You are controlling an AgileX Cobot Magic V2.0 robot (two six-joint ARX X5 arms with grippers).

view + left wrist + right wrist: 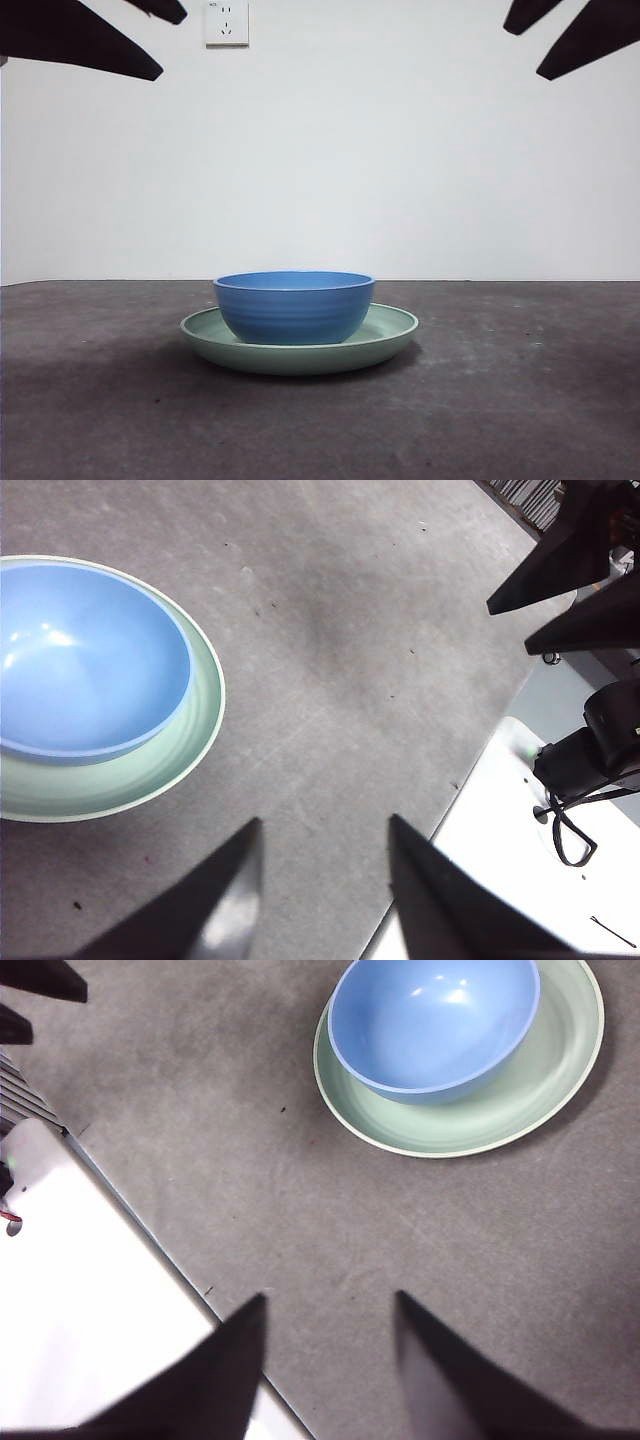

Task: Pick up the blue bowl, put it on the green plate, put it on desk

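Note:
The blue bowl [294, 305] sits upright inside the green plate [392, 332] on the desk [520, 400], at the middle of the front view. From the left wrist view the bowl [85, 660] rests on the plate [185, 750], well away from my left gripper [325, 845], which is open and empty above bare desk. The right wrist view shows the bowl [435, 1020] in the plate [520, 1100], with my right gripper [330, 1320] open, empty and apart from them. Both arms appear only as black tips at the front view's top corners.
A white wall with a socket [226, 22] stands behind the desk. A white surface [80, 1290] borders the desk edge beside the right gripper, and another white surface [500, 860] with black cables lies beside the left gripper.

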